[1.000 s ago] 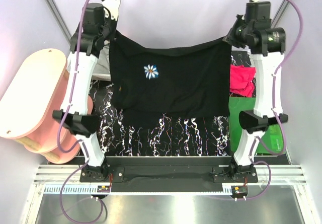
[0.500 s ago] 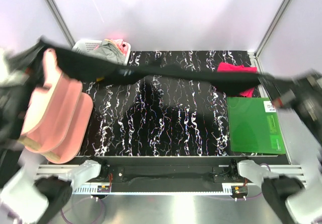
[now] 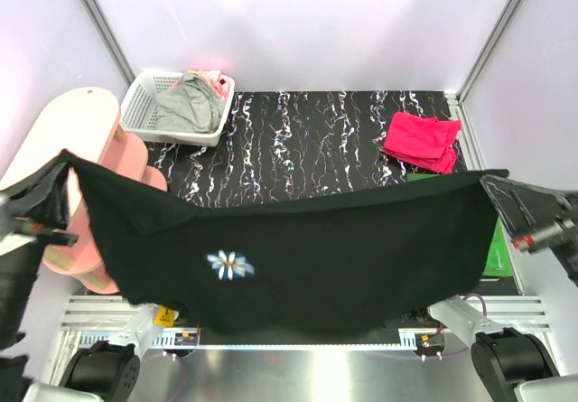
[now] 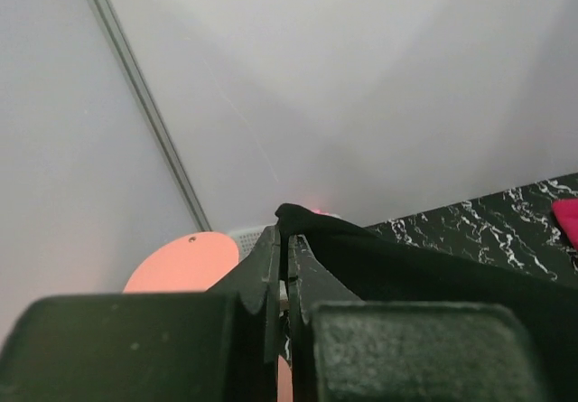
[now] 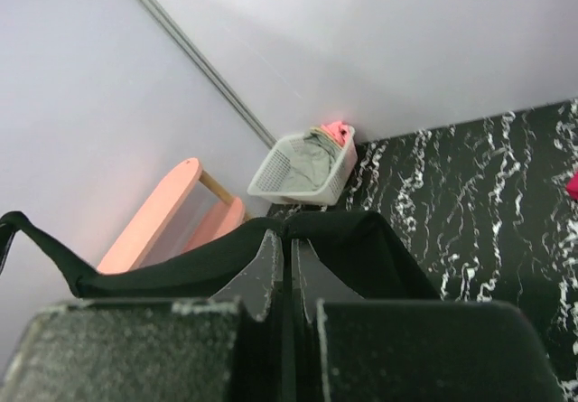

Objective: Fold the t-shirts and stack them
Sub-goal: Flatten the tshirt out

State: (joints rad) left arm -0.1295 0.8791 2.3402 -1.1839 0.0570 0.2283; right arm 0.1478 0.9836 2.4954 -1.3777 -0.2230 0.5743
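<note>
The black t-shirt (image 3: pixel 298 257) with the daisy print (image 3: pixel 228 265) hangs spread wide, lifted high over the near half of the table. My left gripper (image 3: pixel 59 172) is shut on its left corner, and my right gripper (image 3: pixel 495 183) is shut on its right corner. In the left wrist view the gripper (image 4: pixel 287 230) pinches a fold of black cloth (image 4: pixel 406 266). The right wrist view shows the same, with the gripper (image 5: pixel 289 230) closed on the black cloth (image 5: pixel 361 248). A crimson-pink t-shirt (image 3: pixel 422 140) lies folded at the table's back right.
A white lattice basket (image 3: pixel 144 113) holding grey cloth stands at the back left. A pink wooden stool (image 3: pixel 90 122) sits beside the table's left edge. A sliver of the green board (image 3: pixel 495 248) shows at the right, under the black shirt.
Both arms have swung the black t-shirt from the far back of the table up and toward the near side. It now hangs spread close under the camera, hiding most of the beam between the arms' bases.
</note>
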